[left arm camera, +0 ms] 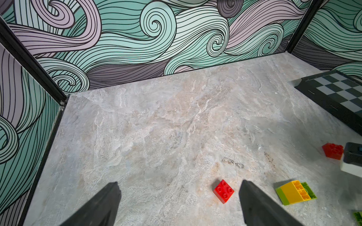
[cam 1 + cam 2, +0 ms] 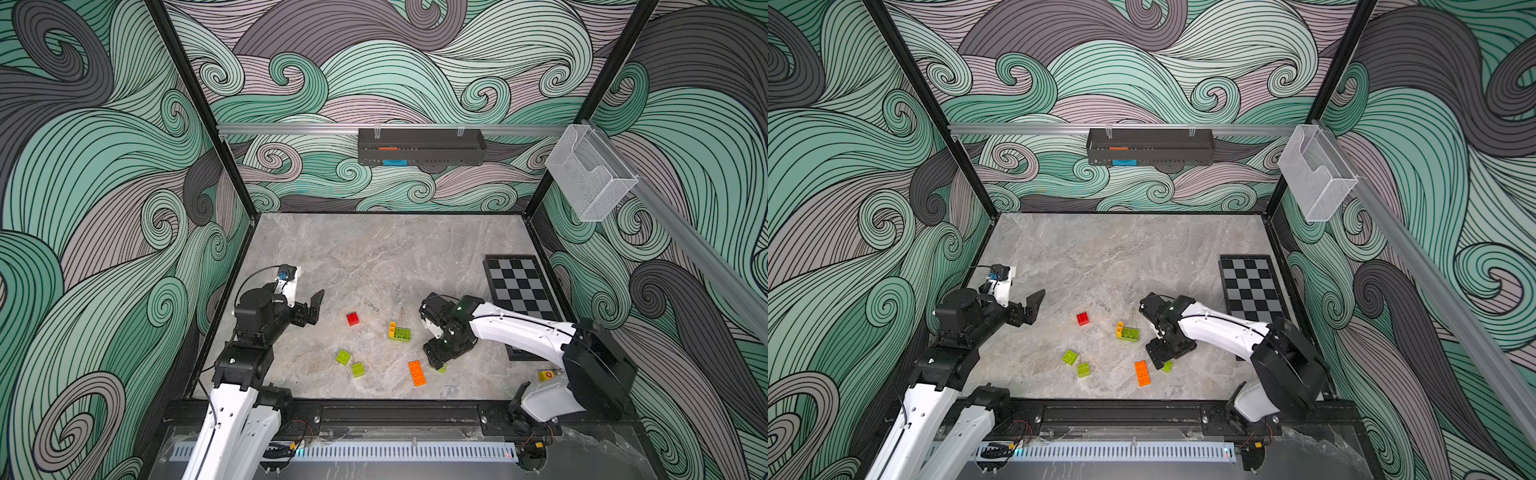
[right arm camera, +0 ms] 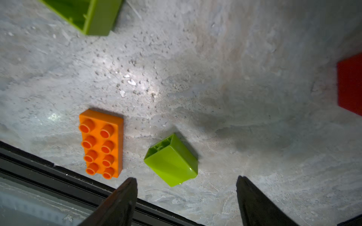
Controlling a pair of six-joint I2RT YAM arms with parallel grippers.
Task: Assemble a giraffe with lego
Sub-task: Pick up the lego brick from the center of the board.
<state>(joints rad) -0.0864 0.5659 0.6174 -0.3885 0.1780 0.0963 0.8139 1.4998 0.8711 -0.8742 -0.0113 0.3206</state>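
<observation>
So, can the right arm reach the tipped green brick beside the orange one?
Probably yes: the right gripper hangs open close above the green brick, nothing lies between them, and the orange brick sits apart.

Checkerboard (image 2: pixel 519 286) flat on marbled table (image 2: pixel 374 257), black tray (image 2: pixel 422 150) hung on back rail (image 2: pixel 291 129), clear bin (image 2: pixel 590 178) on side rail (image 2: pixel 706 257)

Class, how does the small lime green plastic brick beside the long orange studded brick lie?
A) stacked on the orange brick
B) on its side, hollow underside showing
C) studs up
B: the small lime green brick shows its hollow underside sideways, apart from the long orange brick.
</observation>
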